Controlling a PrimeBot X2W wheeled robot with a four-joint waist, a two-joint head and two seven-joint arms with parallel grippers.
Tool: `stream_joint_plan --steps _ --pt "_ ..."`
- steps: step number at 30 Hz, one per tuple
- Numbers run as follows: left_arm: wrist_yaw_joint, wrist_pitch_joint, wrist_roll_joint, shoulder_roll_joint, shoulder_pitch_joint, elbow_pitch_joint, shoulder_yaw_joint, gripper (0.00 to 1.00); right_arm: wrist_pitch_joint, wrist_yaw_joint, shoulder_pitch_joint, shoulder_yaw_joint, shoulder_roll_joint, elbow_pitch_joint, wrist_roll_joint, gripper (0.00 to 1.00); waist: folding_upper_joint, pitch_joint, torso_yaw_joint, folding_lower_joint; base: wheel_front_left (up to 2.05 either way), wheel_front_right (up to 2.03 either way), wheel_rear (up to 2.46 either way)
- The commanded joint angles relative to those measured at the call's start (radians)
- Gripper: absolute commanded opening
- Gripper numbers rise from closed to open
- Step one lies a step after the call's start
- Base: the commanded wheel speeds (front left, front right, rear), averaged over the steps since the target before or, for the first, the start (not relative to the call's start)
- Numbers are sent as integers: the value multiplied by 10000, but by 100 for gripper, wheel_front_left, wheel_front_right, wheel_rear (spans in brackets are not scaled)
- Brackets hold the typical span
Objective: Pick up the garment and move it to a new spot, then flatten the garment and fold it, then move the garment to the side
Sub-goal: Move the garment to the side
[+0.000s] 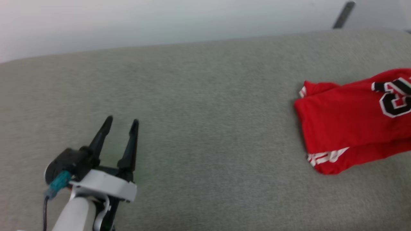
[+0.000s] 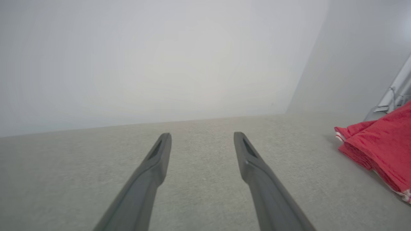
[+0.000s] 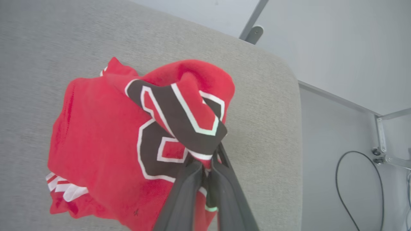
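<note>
garment – on grey cushion | right pincer clamped on its lettered fold | left pincer agape – well apart

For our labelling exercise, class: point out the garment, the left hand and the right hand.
garment (image 1: 340, 123): head view, plain red cloth beside the lettering.
left hand (image 1: 122, 119): head view, midway between its open fingertips.
right hand (image 3: 207, 160): right wrist view, midway between fingertips pinching the garment.
</note>
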Motion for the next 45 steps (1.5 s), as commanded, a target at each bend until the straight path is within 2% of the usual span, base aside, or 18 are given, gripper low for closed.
stream_joint_plan --steps 1,7,13,20,24,29,37,38,40,43,44,45 --pt "-34 6 -73 81 -231 20 -81 100 -187 -13 -256 85 -129 53 -86 0 0 681 -716 0 0 0 0" --pt "-35 5 -196 408 -982 103 -553 100 -1050 -13 -988 506 -779 617 -377 0 0 1294 -1125 0 0 0 0" --pt "-29 5 -266 576 -1428 129 -825 100 -1884 -13 -1642 884 -1165 1479 -803 0 0 1768 -1225 0 0 0 0" --pt "-29 5 -399 708 -1844 163 -1144 100 -3181 -13 -2487 1629 -1361 2948 -2179 0 0 2292 -1049 0 0 0 0" --pt "-29 5 -464 733 -2023 201 -1281 100 -3759 -13 -2836 1783 -1142 4094 -3043 0 0 2516 -826 0 0 0 0" --pt "-30 5 -515 744 -2130 262 -1351 100 -4146 -13 -3074 1464 -434 5577 -3242 0 0 2670 -594 0 0 0 0" --pt "-30 5 -587 744 -2023 308 -1259 100 -4696 -13 -3354 1194 270 6883 -3699 0 0 2616 -457 0 0 0 0" --pt "-30 5 -598 739 -1996 321 -1248 100 -4770 -13 -3419 1155 316 6974 -3758 3 0 2579 -458 0 0 0 0" --pt "-30 5 -609 724 -1945 341 -1222 100 -4825 -13 -3500 1030 443 7226 -3848 31 0 2474 -469 0 0 0 0" --pt "-30 5 -618 706 -1888 343 -1166 100 -4766 -13 -3588 950 558 7512 -3986 49 0 2257 -479 0 0 0 0" --pt "-30 5 -632 686 -1842 340 -1150 100 -4804 -13 -3664 892 566 7573 -4038 66 0 2172 -476 0 0 0 0" --pt "-30 5 -647 671 -1784 357 -1138 100 -4809 -13 -3687 881 581 7632 -4063 76 0 2073 -470 0 0 0 0"
